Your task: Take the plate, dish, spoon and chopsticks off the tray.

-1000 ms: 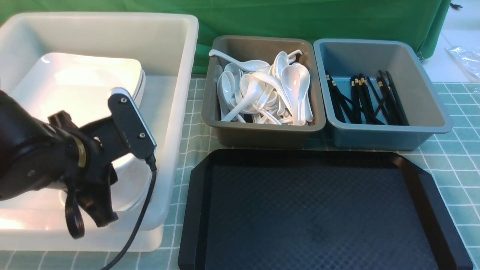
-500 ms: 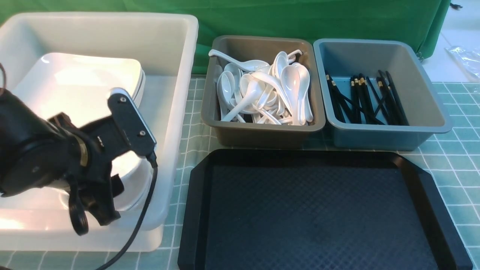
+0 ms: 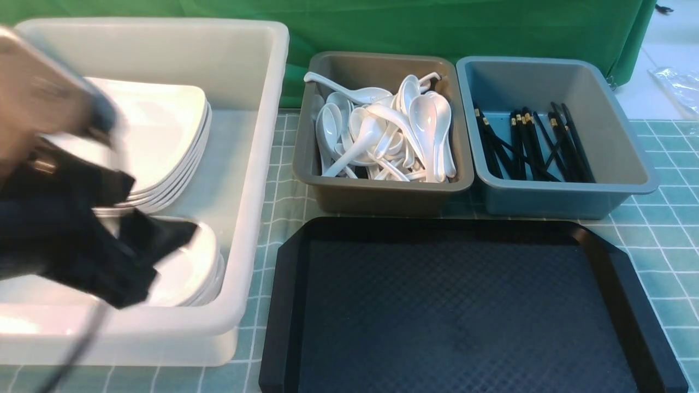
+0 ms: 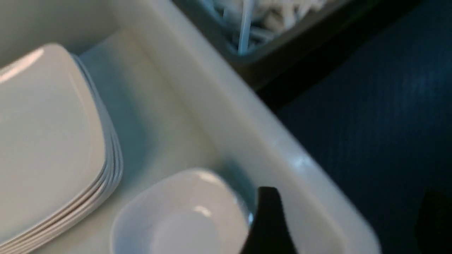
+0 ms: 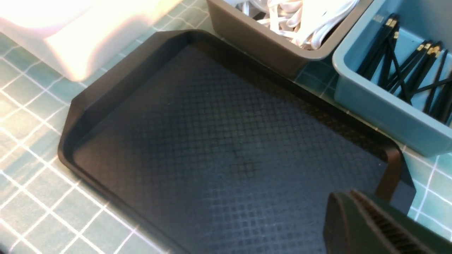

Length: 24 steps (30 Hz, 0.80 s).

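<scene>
A: What changed at the tub point(image 3: 256, 164)?

B: The left gripper point(image 3: 117, 262), clenched low over the small dishes a second ago, has sprung apart and lifted clear, blurred in motion. It grasps nothing. The dish point(image 4: 183, 215) now sits in the tub beside the stacked plates point(image 3: 164, 142).

A: And the tray point(image 3: 458, 305)?

B: Bare. Spoons point(image 3: 382, 136) fill the brown bin point(image 3: 382, 196), chopsticks point(image 3: 532, 144) the blue bin point(image 3: 562, 199). The clearing looks finished.

A: The right gripper point(image 5: 374, 225)?

B: Clamped shut, empty, hanging over the tray's corner.

A: The setting?

B: A teal checked cloth point(image 3: 666, 218), a green backdrop point(image 3: 437, 27) behind.
</scene>
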Available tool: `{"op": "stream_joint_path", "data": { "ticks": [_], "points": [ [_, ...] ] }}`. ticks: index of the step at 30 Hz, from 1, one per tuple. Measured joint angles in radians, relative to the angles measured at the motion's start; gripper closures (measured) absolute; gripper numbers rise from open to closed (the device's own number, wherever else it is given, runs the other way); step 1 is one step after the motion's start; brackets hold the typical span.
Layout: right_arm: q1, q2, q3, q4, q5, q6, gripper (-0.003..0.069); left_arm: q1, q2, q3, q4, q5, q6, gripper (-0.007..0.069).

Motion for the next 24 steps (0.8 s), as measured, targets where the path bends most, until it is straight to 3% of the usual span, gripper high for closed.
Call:
{"op": "stream_joint_path", "data": {
  "ticks": [3,6,14,24],
  "points": [
    [0.0,0.0,0.0,0.001,0.002,0.04,0.0639,0.0,-0.165,0.115,-0.103,-0.151,0.033,0.0482],
    [0.0,0.0,0.0,0.002,0.002,0.06,0.0639,0.0,-0.259,0.22,-0.19,-0.27,0.082,0.0581],
    [0.0,0.0,0.0,0.002,-0.002,0.119,0.0637,0.0,-0.416,0.49,-0.27,-0.604,0.143,0.0613],
    [0.0,0.0,0.0,0.002,-0.006,0.12,0.0623,0.0,-0.418,0.651,-0.266,-0.637,0.153,0.0612]
  ]
}}
